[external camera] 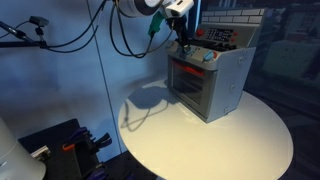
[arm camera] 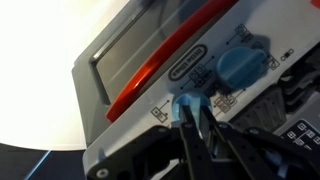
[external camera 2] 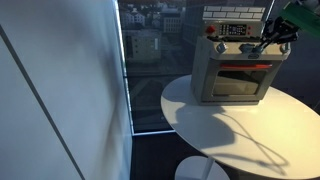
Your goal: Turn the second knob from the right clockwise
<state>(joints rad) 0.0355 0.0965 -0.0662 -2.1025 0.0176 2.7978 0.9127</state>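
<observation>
A grey toy oven (external camera: 212, 85) with a red door handle (arm camera: 158, 68) stands on a round white table (external camera: 240, 145). It also shows in an exterior view (external camera 2: 238, 75). Its knob panel runs above the door. In the wrist view my gripper (arm camera: 190, 112) has its two black fingers closed close together on a light blue knob (arm camera: 186, 99). A second blue knob (arm camera: 240, 65) sits free beside it. In both exterior views the gripper (external camera: 183, 42) (external camera 2: 263, 42) reaches down onto the top front of the oven. The gripped knob is partly hidden there.
A red knob (external camera 2: 210, 30) sits at one end of the panel. A window with a city view (external camera 2: 150, 50) lies behind the table (external camera 2: 230, 130). Cables (external camera: 125, 35) hang from the arm. Dark equipment (external camera: 65, 145) stands on the floor beside the table.
</observation>
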